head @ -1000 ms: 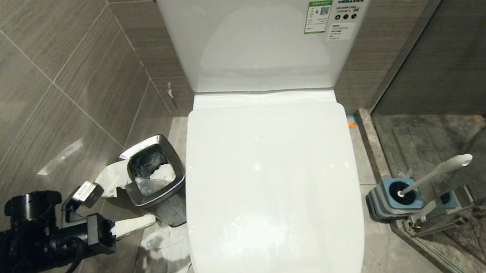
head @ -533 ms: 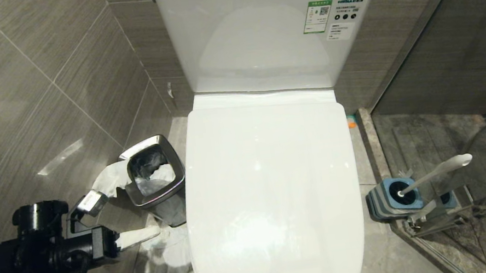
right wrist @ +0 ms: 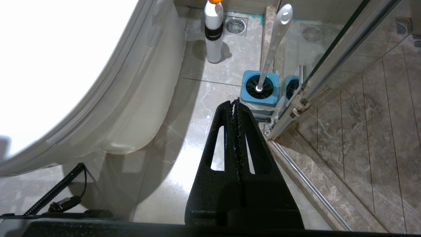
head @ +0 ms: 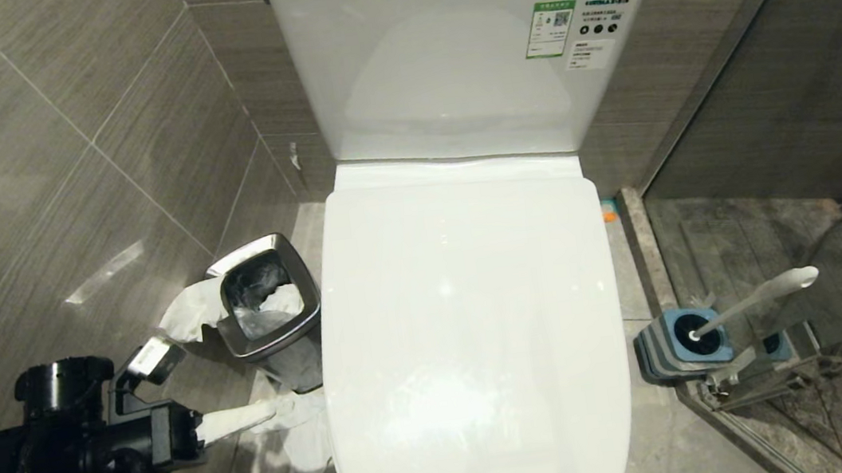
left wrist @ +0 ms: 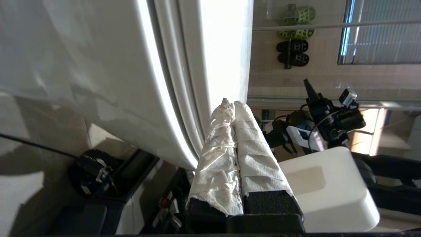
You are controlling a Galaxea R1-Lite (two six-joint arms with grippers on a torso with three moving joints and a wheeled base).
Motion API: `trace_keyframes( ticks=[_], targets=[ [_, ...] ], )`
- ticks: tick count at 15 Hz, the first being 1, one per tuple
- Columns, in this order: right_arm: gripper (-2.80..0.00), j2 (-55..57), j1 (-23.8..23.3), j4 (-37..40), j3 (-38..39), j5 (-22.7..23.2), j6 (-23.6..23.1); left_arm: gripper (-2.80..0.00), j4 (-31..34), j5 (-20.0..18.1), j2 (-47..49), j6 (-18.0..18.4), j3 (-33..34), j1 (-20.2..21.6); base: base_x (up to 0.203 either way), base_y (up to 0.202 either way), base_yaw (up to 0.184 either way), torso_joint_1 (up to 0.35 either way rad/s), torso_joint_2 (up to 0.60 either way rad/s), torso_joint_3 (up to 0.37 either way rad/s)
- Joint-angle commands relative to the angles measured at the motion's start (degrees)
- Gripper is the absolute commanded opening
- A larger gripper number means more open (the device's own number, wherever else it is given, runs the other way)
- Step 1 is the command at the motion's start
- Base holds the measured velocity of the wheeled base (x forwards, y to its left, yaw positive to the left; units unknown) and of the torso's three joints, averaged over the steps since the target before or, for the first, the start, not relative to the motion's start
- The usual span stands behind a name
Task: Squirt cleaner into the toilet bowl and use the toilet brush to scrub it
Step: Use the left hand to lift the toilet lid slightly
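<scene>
The toilet bowl (head: 472,326) is white and glossy, and its lid is down, hiding the inside. What looks like a cleaner bottle shows beside the bowl. My left gripper (head: 285,404) is low at the toilet's left side. Its white-wrapped fingers are shut with nothing between them, and the tips (left wrist: 232,103) lie close by the edge of the lid and seat (left wrist: 184,98). The toilet brush (head: 765,294) stands in its blue holder (head: 679,345) on the floor to the right, white handle leaning out. My right gripper (right wrist: 235,102) hangs shut and empty above the floor, short of the toilet brush (right wrist: 274,42).
A chrome waste bin (head: 268,303) with crumpled paper stands between the left wall and the toilet. A white bottle with an orange cap (right wrist: 213,31) stands on the floor beside the bowl. A glass shower partition with a metal rail (right wrist: 315,82) borders the brush holder.
My left gripper has sunk lower and reached a little further towards the toilet's left edge, staying shut. Nothing else has moved.
</scene>
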Motion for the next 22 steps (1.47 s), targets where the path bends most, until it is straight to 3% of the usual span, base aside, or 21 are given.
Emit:
trace_keyframes(
  ticks=[1,10,17,18,22],
  targets=[
    [-2.8,0.05,0.05,-0.04,-0.06,-0.02,0.02,-2.8,-1.37,-0.42,-0.45,-0.13,0.19,0.87,0.0,0.0,0.0,0.0,0.0,0.0],
    [-2.8,0.05,0.04,0.0,0.02,-0.02,0.02,-2.8,-2.41,-3.92,-1.28,-0.13,3.1,2.32,0.0,0.0,0.0,0.0,0.0,0.0],
    [-2.8,0.05,0.02,0.02,0.02,-0.02,0.02,-2.8,-2.49,-3.87,-0.5,0.74,5.78,2.27,0.0,0.0,0.0,0.0,0.0,0.0],
    [-2.8,0.05,0.05,0.02,0.02,-0.02,0.02,0.0,-2.5,-3.85,0.18,1.4,6.07,2.19,0.0,0.0,0.0,0.0,0.0,0.0],
    [-2.8,0.05,-0.04,0.01,0.02,-0.02,0.02,0.0,-6.51,-3.78,4.57,2.05,6.13,0.65,0.0,0.0,0.0,0.0,0.0,0.0]
  ],
)
